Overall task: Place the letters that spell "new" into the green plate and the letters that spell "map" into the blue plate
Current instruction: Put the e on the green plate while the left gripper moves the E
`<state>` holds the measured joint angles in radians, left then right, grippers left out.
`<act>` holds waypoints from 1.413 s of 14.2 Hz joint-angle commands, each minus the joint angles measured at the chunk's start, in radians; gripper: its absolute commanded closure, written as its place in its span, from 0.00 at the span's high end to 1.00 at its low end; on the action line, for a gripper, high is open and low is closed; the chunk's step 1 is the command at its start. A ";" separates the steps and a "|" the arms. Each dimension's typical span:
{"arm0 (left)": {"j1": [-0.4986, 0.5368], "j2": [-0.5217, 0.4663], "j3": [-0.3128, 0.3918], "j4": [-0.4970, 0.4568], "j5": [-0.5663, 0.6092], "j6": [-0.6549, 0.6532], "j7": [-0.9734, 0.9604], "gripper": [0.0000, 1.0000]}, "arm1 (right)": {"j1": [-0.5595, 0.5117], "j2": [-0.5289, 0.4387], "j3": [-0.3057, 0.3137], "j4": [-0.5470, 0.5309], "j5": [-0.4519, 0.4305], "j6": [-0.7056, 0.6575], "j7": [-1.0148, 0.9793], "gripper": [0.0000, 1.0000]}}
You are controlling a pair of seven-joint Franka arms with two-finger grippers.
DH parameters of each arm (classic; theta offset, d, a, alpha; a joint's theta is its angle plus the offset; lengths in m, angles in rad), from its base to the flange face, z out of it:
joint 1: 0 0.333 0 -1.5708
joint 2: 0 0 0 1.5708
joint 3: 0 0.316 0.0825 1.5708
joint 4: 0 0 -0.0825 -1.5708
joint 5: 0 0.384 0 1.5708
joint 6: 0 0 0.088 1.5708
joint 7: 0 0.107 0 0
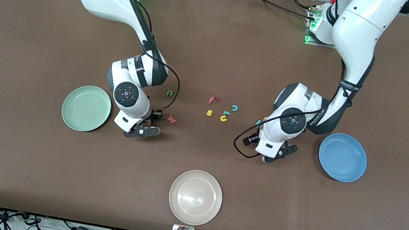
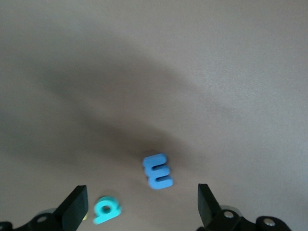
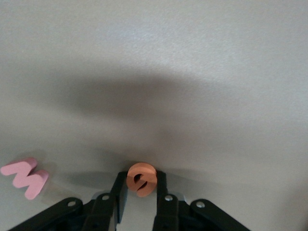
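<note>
Looking down from the front view, I have the right pincer [image 1: 144, 127] low at the table [image 1: 214, 51] beside the green plate [image 1: 86, 108], the pink "w" [image 1: 172, 119] just by it; the left pincer [image 1: 278, 152] hangs low near the blue plate [image 1: 342, 157]. Left wrist view: fingers spread wide, blue "m" [image 2: 158, 171] between them, teal "a" [image 2: 106, 209] beside. Right wrist view: fingers pinching the orange "e" [image 3: 141, 179]. Next, I reckon: lift it over the green plate.

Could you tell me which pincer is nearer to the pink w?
Right. The right pincer, shut on the orange e, is right beside the w; the left pincer hangs open over the blue m.
</note>
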<state>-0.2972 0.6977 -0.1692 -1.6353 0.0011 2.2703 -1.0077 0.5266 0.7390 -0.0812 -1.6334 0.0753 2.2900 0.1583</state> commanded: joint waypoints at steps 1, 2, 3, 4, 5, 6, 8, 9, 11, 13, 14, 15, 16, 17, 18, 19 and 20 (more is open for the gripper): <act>-0.017 0.035 0.002 0.023 -0.003 0.020 -0.031 0.94 | -0.049 -0.053 -0.002 0.014 0.017 -0.070 -0.013 0.00; -0.020 0.048 0.002 0.028 -0.006 0.020 -0.032 0.80 | -0.097 -0.097 -0.003 0.014 0.023 -0.142 -0.016 0.00; -0.028 0.055 0.002 0.028 0.003 0.020 -0.017 0.67 | -0.140 -0.134 -0.002 0.014 0.021 -0.194 -0.025 0.00; -0.029 0.062 0.004 0.028 0.008 0.021 -0.015 0.59 | -0.183 -0.168 -0.005 0.010 0.021 -0.257 -0.061 0.00; -0.026 0.068 0.004 0.028 0.008 0.021 -0.017 0.55 | -0.224 -0.188 -0.008 0.003 0.015 -0.295 -0.087 0.00; -0.029 0.069 0.004 0.028 0.008 0.023 -0.017 0.50 | -0.271 -0.203 -0.009 -0.011 0.005 -0.325 -0.110 0.00; -0.028 0.069 0.004 0.029 0.008 0.047 -0.015 0.45 | -0.335 -0.217 -0.018 -0.077 -0.011 -0.336 -0.164 0.00; -0.029 0.069 0.004 0.028 0.007 0.060 -0.017 0.42 | -0.345 -0.217 -0.022 -0.109 -0.015 -0.319 -0.167 0.00; -0.028 0.068 0.005 0.028 0.010 0.060 -0.015 0.21 | -0.352 -0.207 -0.022 -0.164 -0.017 -0.255 -0.168 0.00; -0.028 0.060 0.010 0.029 0.011 0.051 -0.015 0.12 | -0.347 -0.182 -0.022 -0.193 -0.017 -0.173 -0.167 0.00; -0.022 0.053 0.016 0.028 0.022 0.034 -0.012 0.12 | -0.350 -0.162 -0.022 -0.189 -0.017 -0.159 -0.167 0.00; -0.016 0.034 0.016 0.029 0.054 -0.007 0.003 0.11 | -0.352 -0.156 -0.022 -0.186 -0.017 -0.147 -0.169 0.00; -0.010 0.019 0.016 0.032 0.078 -0.052 0.023 0.10 | -0.350 -0.155 -0.022 -0.184 -0.017 -0.118 -0.166 0.03; 0.003 0.016 0.016 0.043 0.085 -0.084 0.038 0.08 | -0.356 -0.147 -0.022 -0.181 -0.014 -0.095 -0.155 0.49; 0.006 -0.006 0.017 0.046 0.086 -0.131 0.066 0.07 | -0.367 -0.147 -0.022 -0.166 -0.008 -0.099 -0.154 0.99; 0.019 -0.029 0.017 0.046 0.094 -0.170 0.118 0.07 | -0.375 -0.158 -0.022 -0.145 -0.009 -0.106 -0.164 1.00; 0.045 -0.058 0.017 0.046 0.115 -0.210 0.189 0.07 | -0.381 -0.188 -0.022 -0.123 -0.003 -0.121 -0.167 1.00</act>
<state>-0.2882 0.7089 -0.1522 -1.5820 0.0827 2.1438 -0.9257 0.1674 0.5955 -0.1095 -1.7937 0.0715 2.1928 -0.0060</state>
